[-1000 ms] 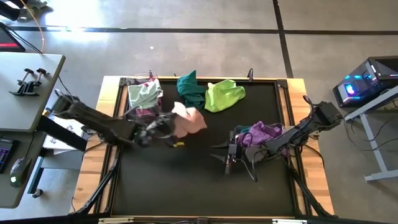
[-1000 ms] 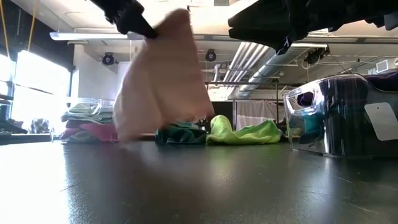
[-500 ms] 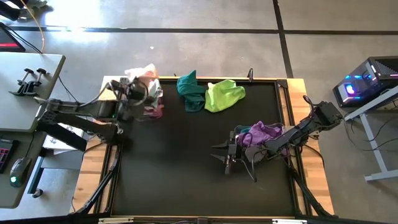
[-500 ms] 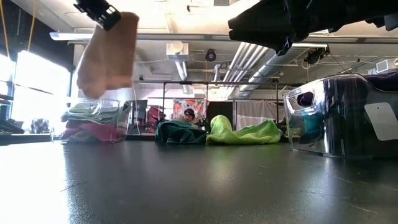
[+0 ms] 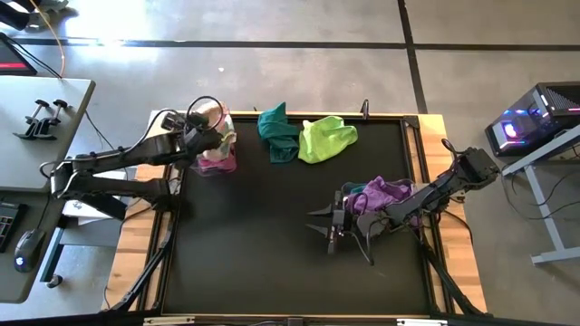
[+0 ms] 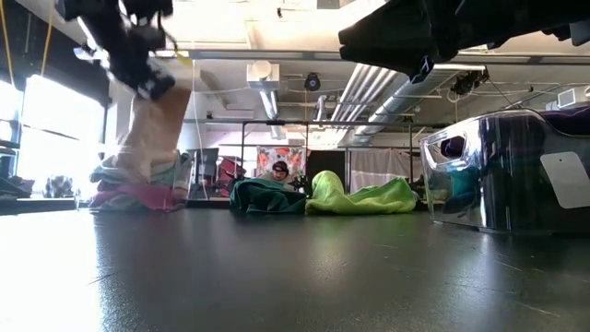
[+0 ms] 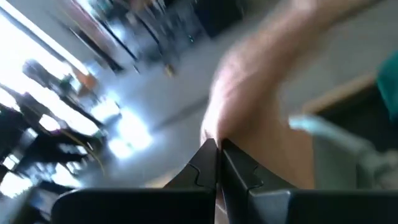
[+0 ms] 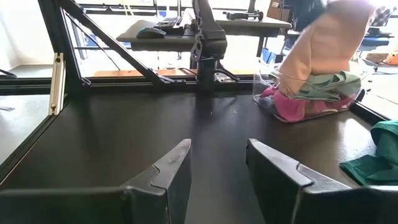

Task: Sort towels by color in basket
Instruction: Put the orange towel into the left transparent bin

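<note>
Left hand pinched tight on peach towel, hanging over clear basket of mint and magenta towels, right hand spread open, empty, above tabletop

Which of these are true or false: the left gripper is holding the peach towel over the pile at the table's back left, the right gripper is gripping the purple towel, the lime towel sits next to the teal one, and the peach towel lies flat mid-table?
1. The left gripper is shut on the peach towel above the pile of mint and magenta towels. True.
2. The right gripper grips the purple towel. False: its fingers are open and empty; that towel lies behind it.
3. The lime towel lies beside the teal towel. True.
4. The peach towel lies flat mid-table. False: it hangs from the left gripper.
</note>
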